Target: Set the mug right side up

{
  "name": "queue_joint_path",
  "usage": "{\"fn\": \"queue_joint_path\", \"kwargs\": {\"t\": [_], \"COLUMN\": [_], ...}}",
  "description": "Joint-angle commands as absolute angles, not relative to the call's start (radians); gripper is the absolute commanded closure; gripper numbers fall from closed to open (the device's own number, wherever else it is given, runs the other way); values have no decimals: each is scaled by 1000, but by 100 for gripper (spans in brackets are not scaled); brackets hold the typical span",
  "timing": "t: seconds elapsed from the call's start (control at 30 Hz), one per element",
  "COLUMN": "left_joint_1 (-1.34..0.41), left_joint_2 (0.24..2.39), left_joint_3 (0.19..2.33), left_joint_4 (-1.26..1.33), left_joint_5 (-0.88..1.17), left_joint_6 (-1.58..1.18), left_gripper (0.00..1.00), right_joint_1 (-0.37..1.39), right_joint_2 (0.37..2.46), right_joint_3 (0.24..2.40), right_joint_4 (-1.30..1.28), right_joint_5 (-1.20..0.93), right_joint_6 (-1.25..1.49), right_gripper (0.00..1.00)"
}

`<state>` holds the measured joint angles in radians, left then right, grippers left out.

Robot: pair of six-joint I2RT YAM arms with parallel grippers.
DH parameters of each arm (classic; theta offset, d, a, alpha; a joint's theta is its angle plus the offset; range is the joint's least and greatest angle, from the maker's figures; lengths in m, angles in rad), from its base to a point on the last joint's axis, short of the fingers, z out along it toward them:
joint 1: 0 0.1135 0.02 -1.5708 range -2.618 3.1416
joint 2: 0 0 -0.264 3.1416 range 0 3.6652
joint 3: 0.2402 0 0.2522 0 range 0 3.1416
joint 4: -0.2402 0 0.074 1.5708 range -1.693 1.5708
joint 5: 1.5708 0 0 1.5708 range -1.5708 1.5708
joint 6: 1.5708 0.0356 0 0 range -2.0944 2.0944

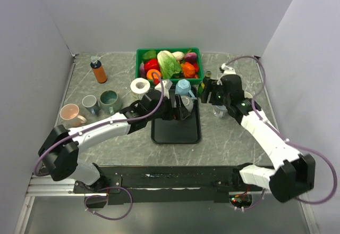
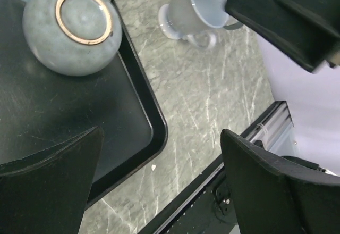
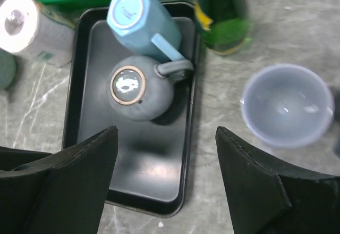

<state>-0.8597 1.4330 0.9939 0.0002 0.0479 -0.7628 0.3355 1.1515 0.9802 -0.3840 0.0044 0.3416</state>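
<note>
A round grey mug (image 1: 186, 105) stands upside down on the black tray (image 1: 175, 133), base ring up, handle toward the far right; it shows in the left wrist view (image 2: 71, 29) and right wrist view (image 3: 141, 89). A light blue mug (image 1: 183, 88) is upside down just behind it (image 3: 141, 21). A pale lavender mug (image 1: 219, 110) stands upright on the table right of the tray (image 2: 197, 5) (image 3: 287, 106). My left gripper (image 1: 178, 110) (image 2: 160, 133) is open and empty beside the grey mug. My right gripper (image 1: 209, 92) (image 3: 166, 133) is open and empty above the tray's right edge.
A green basket of vegetables (image 1: 139, 58) stands behind the tray, with a paper towel roll (image 1: 140, 86) at its left and a green bottle (image 1: 204, 85) (image 3: 223, 16) at its right. Pink (image 1: 70, 114), grey (image 1: 89, 105) and green (image 1: 110, 101) mugs and an orange bottle (image 1: 99, 70) stand at the left.
</note>
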Motion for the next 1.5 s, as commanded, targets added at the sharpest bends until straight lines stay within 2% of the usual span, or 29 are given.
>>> {"fn": "queue_joint_path", "kwargs": {"t": [0.0,0.13,0.27,0.47,0.67,0.93,1.47], "left_joint_1": [-859,-859,-859,-859,-859,-858,-856], "left_joint_2": [1440,1416,1381,1332,1312,1258,1177], "left_joint_3": [1023,986,956,923,930,890,792], "left_joint_4": [52,55,44,26,14,3,14], "left_joint_5": [18,5,3,-35,-8,-11,-46], "left_joint_6": [-798,-811,-825,-816,-736,-719,-716], "left_gripper": [4,4,4,4,4,4,4], "right_joint_1": [368,380,390,399,400,403,475], "right_joint_2": [1268,1406,1505,1635,1724,1810,1619], "right_joint_3": [1029,1077,1109,1167,1204,1250,1046], "right_joint_4": [-255,-181,-146,-118,-126,-153,-252], "right_joint_5": [-3,35,97,126,124,110,104], "right_joint_6": [285,316,386,420,433,431,497], "right_gripper": [24,36,54,71,73,68,67]}}
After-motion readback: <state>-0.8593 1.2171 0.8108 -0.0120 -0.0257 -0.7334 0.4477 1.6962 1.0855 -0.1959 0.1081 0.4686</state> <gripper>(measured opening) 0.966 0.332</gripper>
